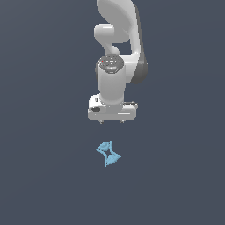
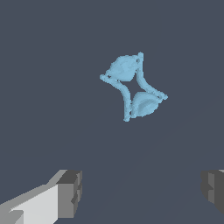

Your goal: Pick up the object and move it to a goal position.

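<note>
- A small light-blue object (image 1: pixel 108 154) with an angular hourglass shape, two pointed lobes joined at a narrow waist, lies alone on a flat dark grey-blue surface (image 1: pixel 39 176).
- No container appears in either view; the object rests directly on the bare surface.
- In the exterior view, a glossy white robot arm (image 1: pixel 115 52) with dark grey joint sections hangs down from the top of the picture.
- Its white gripper (image 1: pixel 112 121) points down at the surface, and the object lies apart from it, lower in the picture.
- Only two short finger stubs show under the gripper body in this view.
- The wrist view shows what the exterior view does not: two grey fingertips (image 2: pixel 70 192) spread wide apart with bare surface between them, so the hand is released and grasps nothing.
- The wrist view also shows the object (image 2: pixel 133 87) in finer detail: each lobe holds a rounded, dome-like bulge framed by thin ridged edges.
- The object sits well clear of both fingertips, touching neither.
</note>
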Available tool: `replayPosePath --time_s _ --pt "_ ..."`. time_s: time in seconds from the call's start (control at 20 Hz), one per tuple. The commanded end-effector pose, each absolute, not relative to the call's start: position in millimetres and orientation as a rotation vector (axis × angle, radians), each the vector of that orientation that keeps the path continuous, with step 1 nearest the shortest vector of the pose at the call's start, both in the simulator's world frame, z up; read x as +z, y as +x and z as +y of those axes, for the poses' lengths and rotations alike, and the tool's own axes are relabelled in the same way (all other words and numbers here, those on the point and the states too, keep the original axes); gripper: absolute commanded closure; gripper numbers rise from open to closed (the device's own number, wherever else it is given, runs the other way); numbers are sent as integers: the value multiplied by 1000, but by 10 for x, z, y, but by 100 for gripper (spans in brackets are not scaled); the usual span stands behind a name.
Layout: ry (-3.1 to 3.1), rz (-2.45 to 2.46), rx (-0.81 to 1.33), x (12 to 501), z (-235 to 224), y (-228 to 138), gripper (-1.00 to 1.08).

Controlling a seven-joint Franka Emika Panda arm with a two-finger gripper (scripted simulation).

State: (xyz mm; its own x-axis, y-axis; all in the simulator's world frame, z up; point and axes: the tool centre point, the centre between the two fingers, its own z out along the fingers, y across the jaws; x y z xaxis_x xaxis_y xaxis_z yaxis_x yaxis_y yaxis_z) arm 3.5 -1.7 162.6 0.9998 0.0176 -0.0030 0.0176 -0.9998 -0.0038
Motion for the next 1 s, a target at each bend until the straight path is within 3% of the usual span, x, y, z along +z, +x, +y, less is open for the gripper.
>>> replayPosePath --time_s 0.0,0.95 --pt "-3138 -28 5 1626 -17 35 -92" --pt "-3149 -207 -15 1627 161 140 -92"
